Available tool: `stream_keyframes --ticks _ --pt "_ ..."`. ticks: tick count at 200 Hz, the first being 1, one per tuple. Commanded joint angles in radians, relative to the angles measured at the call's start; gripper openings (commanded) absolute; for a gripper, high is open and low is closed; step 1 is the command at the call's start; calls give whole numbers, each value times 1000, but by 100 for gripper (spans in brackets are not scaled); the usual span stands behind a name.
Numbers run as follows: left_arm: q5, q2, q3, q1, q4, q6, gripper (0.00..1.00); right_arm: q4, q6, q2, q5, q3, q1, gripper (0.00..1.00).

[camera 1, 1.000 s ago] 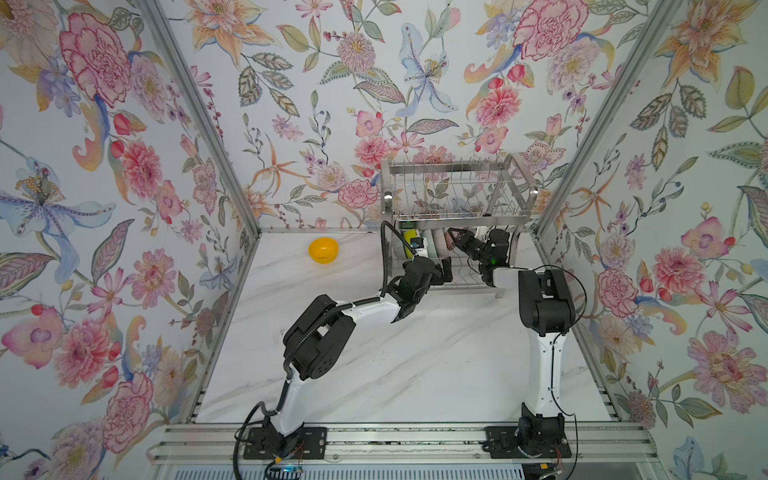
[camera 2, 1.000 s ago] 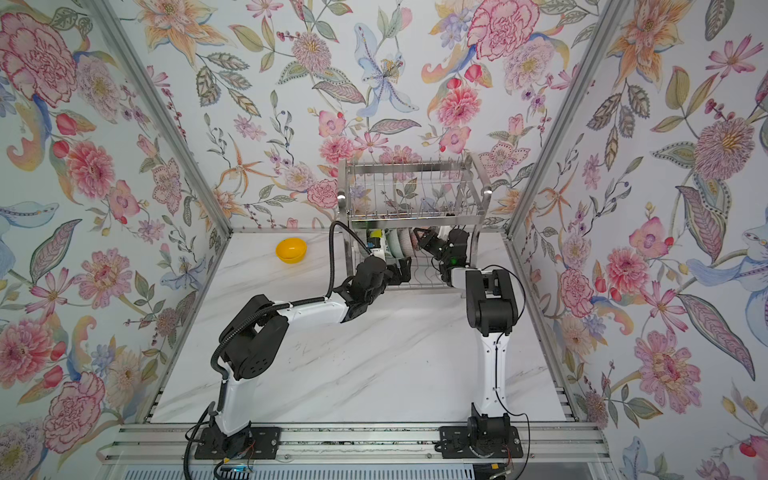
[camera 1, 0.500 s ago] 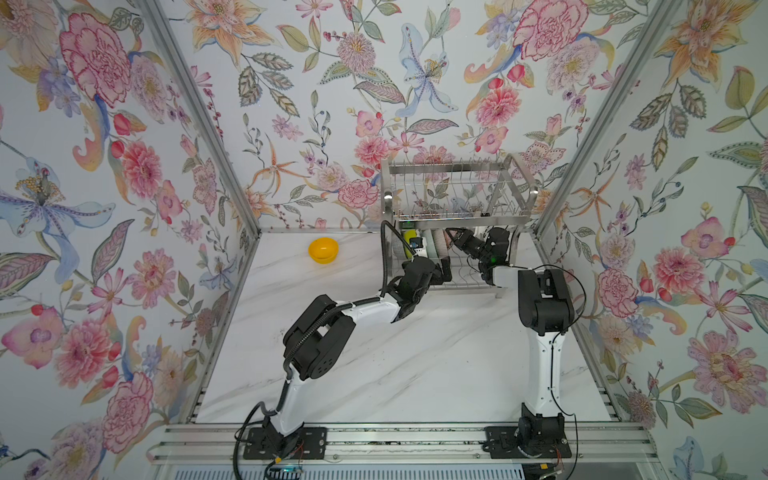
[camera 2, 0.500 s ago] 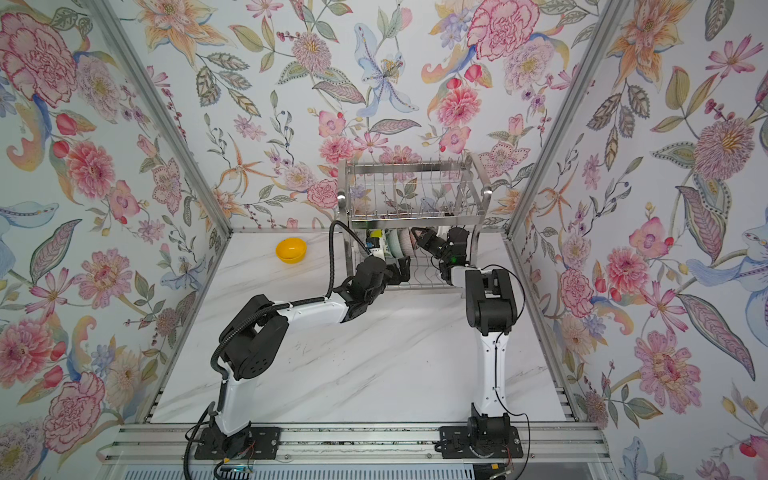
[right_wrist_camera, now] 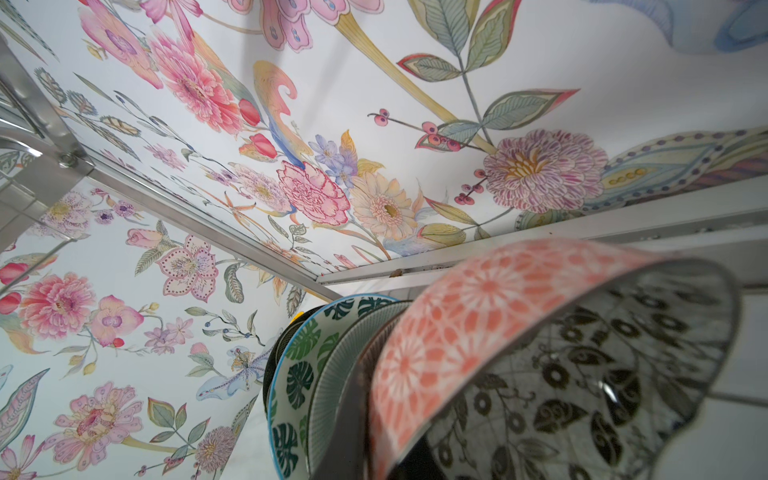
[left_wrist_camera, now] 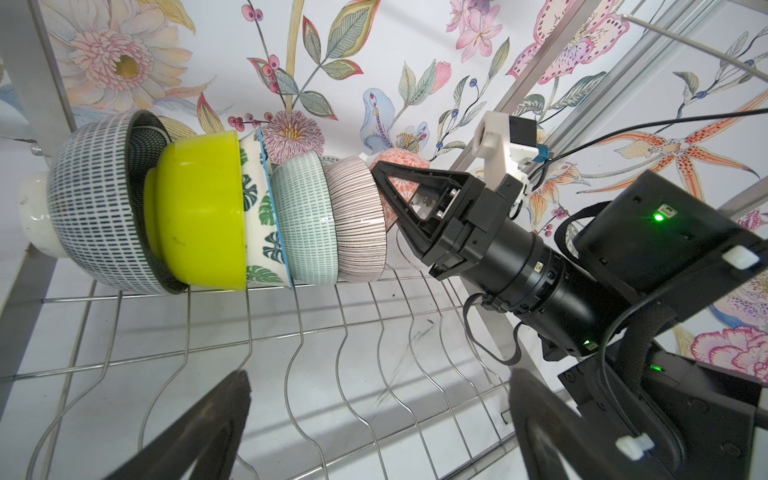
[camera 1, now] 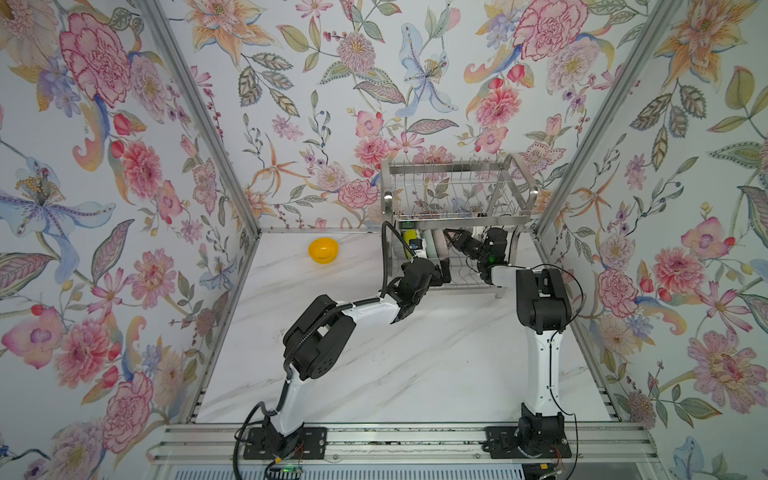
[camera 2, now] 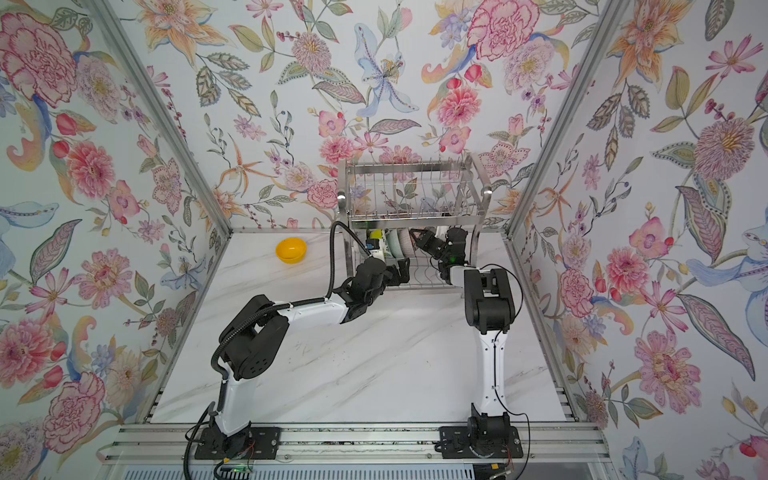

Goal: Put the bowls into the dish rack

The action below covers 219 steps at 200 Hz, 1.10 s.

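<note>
Coral bowl [left_wrist_camera: 405, 160] grip: wrist cams only.

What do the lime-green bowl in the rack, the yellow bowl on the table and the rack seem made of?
The lime-green bowl: probably plastic; plain opaque colour, soft sheen, small scuffs. The yellow bowl: perhaps plastic too; too small to judge. The rack: shiny metal wire and flat strips, probably stainless steel.
</note>
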Motion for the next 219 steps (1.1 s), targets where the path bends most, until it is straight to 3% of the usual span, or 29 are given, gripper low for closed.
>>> stream_keyframes --ticks 1,118,219 --pt "-14 -20 -19 9 -5 -5 99 -49 -43 -15 17 11 -2 0" --pt "-10 -24 -20 10 -8 -4 99 -68 -49 -29 27 1 -7 14" --pt "-8 -31 -28 9 -11 -4 99 -78 -51 -48 35 -11 -12 18"
